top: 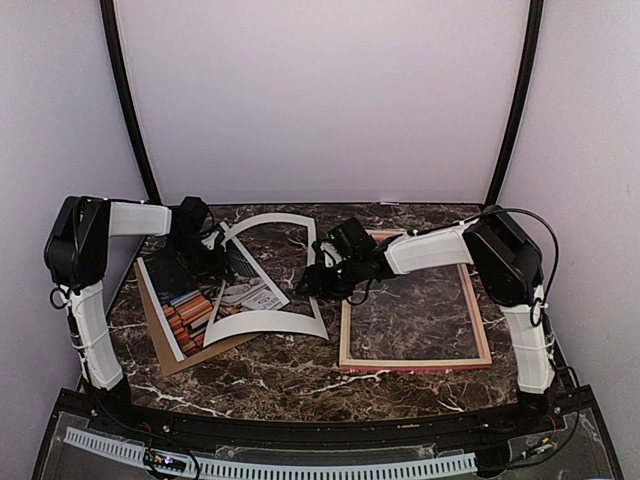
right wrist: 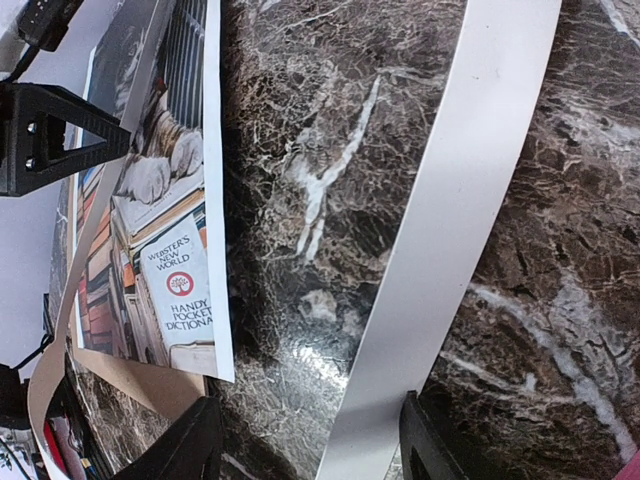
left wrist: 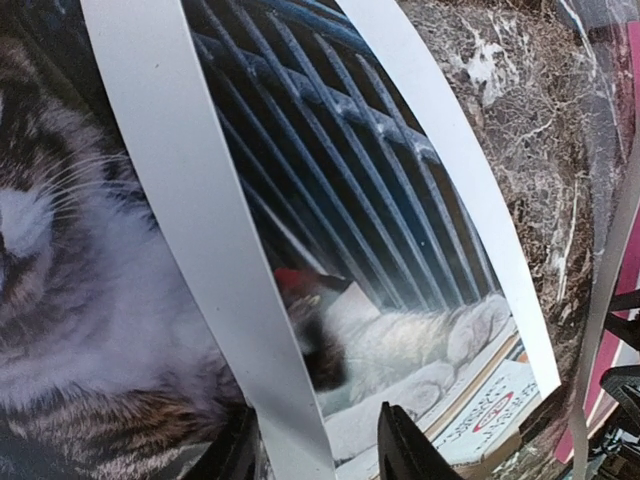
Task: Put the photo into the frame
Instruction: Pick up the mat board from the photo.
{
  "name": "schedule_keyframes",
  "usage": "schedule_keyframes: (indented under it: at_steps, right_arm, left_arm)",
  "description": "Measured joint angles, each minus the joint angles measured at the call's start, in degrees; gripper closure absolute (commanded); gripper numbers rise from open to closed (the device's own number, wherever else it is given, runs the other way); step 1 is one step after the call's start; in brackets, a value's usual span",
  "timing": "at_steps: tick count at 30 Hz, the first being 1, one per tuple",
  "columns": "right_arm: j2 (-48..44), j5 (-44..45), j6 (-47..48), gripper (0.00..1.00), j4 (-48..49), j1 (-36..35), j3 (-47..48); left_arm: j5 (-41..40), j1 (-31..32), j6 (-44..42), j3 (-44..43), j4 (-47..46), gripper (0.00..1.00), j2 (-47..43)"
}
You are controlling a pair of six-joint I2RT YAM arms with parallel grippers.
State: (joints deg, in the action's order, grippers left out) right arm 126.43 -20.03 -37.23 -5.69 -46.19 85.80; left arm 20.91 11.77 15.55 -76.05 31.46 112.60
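The photo (top: 190, 305) of a tabby cat and stacked books lies at the left on a brown backing board (top: 165, 345). A white mat (top: 270, 322) with a cut-out window lies askew over the photo's right part and looks bowed. The pink frame (top: 415, 362) lies flat at the right, holding nothing. My left gripper (top: 210, 255) hovers low over the photo (left wrist: 400, 200), jaws apart, with a strip of the mat (left wrist: 190, 200) running between them. My right gripper (top: 312, 283) is open astride the mat's right strip (right wrist: 470, 170). That strip touches only its right finger (right wrist: 430, 440).
The dark marble table (top: 300, 375) carries everything. The backing board (right wrist: 120, 375) sticks out beneath the photo (right wrist: 165, 200). Both arms meet over the mat, close together. A pale curved backdrop closes the far side, and two black poles stand at the back corners.
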Motion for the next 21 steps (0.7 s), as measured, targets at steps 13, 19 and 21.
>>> schedule_keyframes:
  at_steps: [13,19,21]
  right_arm:
    - [0.0,-0.2,0.1,0.38,0.3,0.0,-0.2]
    - [-0.1,-0.2,0.7,0.35,-0.3,0.0,-0.1]
    - [-0.1,-0.1,1.3,0.34,-0.8,0.0,0.3]
  left_arm:
    - [-11.4,3.8,-0.1,-3.0,5.0,0.87,0.9]
    - [-12.2,3.9,-0.2,-3.6,5.7,0.91,0.9]
    - [-12.5,3.9,-0.2,-3.7,6.0,0.91,0.9]
